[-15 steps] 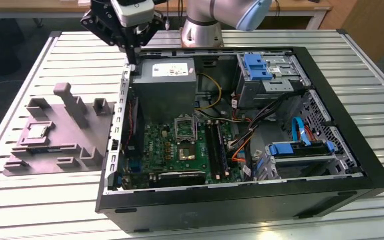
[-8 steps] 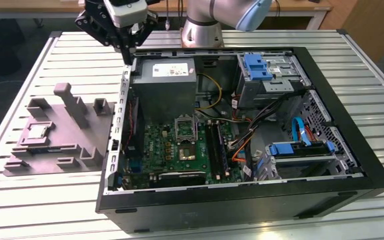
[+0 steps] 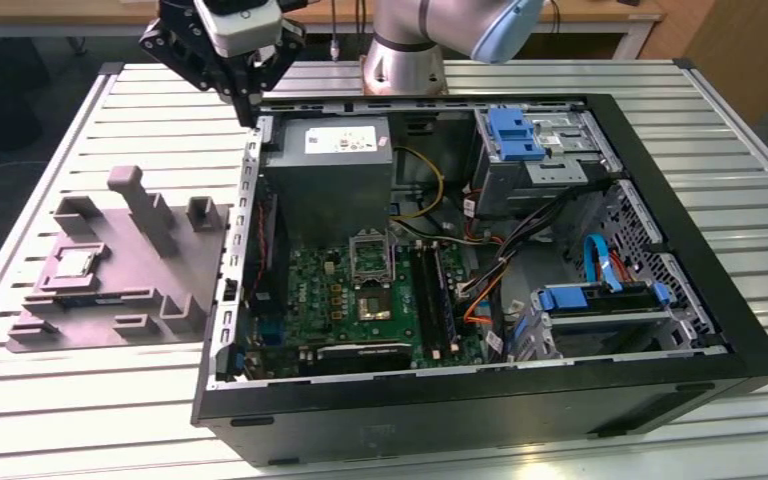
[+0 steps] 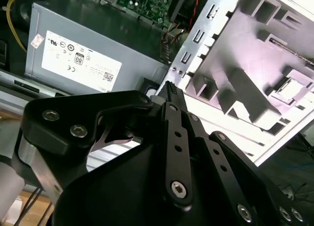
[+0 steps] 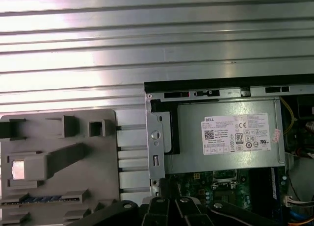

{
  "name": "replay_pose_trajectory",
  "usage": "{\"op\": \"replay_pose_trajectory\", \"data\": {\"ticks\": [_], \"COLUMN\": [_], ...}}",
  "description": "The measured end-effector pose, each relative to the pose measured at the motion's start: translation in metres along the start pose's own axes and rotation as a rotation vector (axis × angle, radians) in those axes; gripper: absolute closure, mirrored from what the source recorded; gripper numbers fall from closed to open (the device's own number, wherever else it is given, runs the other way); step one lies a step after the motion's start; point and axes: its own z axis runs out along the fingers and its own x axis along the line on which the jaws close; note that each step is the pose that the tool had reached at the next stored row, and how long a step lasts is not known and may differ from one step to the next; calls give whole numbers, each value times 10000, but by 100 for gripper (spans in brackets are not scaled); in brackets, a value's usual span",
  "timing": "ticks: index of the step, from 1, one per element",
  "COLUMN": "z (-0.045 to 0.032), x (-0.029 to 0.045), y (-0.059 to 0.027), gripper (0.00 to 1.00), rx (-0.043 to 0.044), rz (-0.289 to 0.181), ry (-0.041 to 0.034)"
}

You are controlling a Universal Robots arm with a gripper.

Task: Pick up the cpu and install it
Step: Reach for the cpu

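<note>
The cpu [image 3: 75, 263] is a small silver square lying in a recess of the grey moulded fixture [image 3: 157, 270] on the exterior view's left; it also shows in both wrist views [image 5: 18, 169] [image 4: 294, 88]. My gripper [image 3: 248, 105] hangs high over the back left corner of the open computer case [image 3: 491, 400], well away from the cpu. Its black fingers [image 4: 169, 88] meet at the tips, shut with nothing between them. The motherboard's metal socket frame [image 3: 372, 258] sits inside the case in front of the grey power supply [image 3: 335, 150].
Inside the case are blue drive cages [image 3: 518, 135], bundled cables [image 3: 518, 250] and a yellow wire [image 3: 424, 185]. The fixture has several upright posts [image 3: 131, 190]. The case and fixture rest on a ribbed metal table [image 3: 91, 400]. The arm's base [image 3: 404, 60] stands behind the case.
</note>
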Motion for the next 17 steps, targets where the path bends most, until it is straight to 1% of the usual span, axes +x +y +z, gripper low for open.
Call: {"op": "replay_pose_trajectory", "data": {"ticks": [2,3,4,7,8,11,12,13,14,15,16,17], "z": [1,1,1,1,1,1,0,0,0,0,-1,-1], "x": [24,33,38,58,59,82,94,104,112,120,127,136], "y": [-1,-2,-2,-4,-4,-6,-7,-8,-8,-9,-9,-10], "gripper": [89,89,89,89,89,89,89,89,89,89,89,89], "rx": [0,3,4,-18,-16,-16,-8,3,18,48,93,155], "rz": [2,5,7,29,29,15,8,1,-7,-14,-21,-29], "ry": [24,62,145,435,448,441,417,377,333,265,178,65]}}
